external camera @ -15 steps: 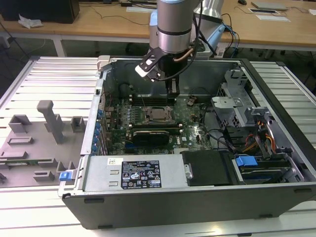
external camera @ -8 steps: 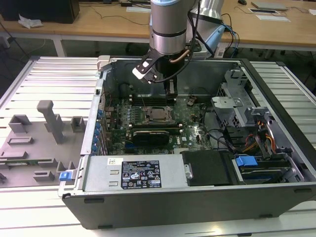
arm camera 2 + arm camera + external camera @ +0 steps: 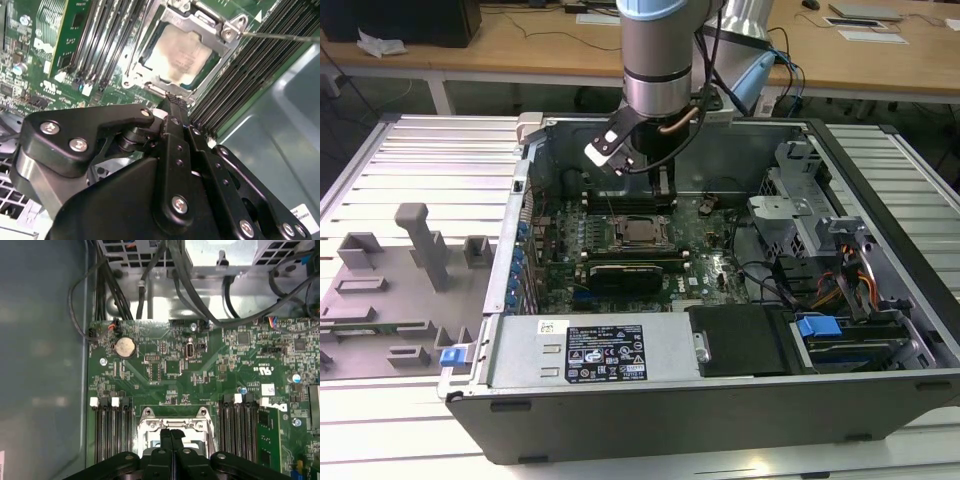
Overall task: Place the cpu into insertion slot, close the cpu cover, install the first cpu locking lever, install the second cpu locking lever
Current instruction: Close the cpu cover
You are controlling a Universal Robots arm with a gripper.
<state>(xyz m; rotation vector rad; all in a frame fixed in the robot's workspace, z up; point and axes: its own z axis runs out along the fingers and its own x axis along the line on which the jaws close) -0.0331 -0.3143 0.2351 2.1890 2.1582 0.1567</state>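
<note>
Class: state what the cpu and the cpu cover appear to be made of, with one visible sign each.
The cpu: likely metal-faced, pale tan, matt with a soft sheen. The cpu cover: probably bare metal, silver-grey, with bright glints along its edges.

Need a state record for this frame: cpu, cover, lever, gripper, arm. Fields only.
cpu cover: down flat over the socket
cpu: lies flat, face showing through the cover's opening
lever rod: runs from a cover corner out over the memory slots; latched or not, cannot tell
gripper: jaws shut, nothing between them, tips beside the cover's edge in both wrist views; contact unclear
arm: upright over the motherboard in the open case
</note>
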